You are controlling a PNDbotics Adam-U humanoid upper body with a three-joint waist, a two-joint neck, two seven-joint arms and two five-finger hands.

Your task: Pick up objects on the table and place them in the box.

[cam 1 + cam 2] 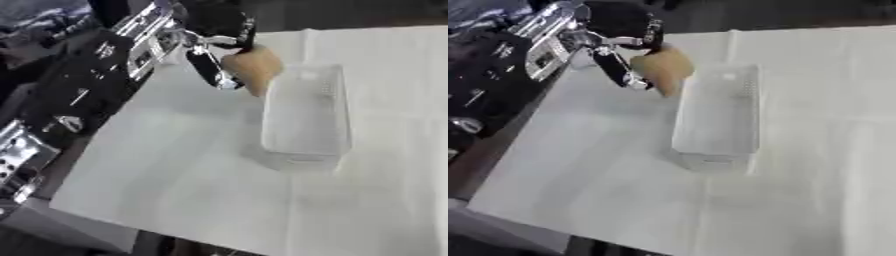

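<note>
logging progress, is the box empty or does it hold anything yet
Empty: nothing shows through the clear box. The left hand holds a tan object beside its far end, outside.

A clear plastic box is sitting on the matt white surface; the black-and-silver hand is looking glossy.

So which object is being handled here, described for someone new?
Start at the clear box on the white table. At its far left corner, the left hand holds a tan rounded lump, the only coloured item there.
</note>
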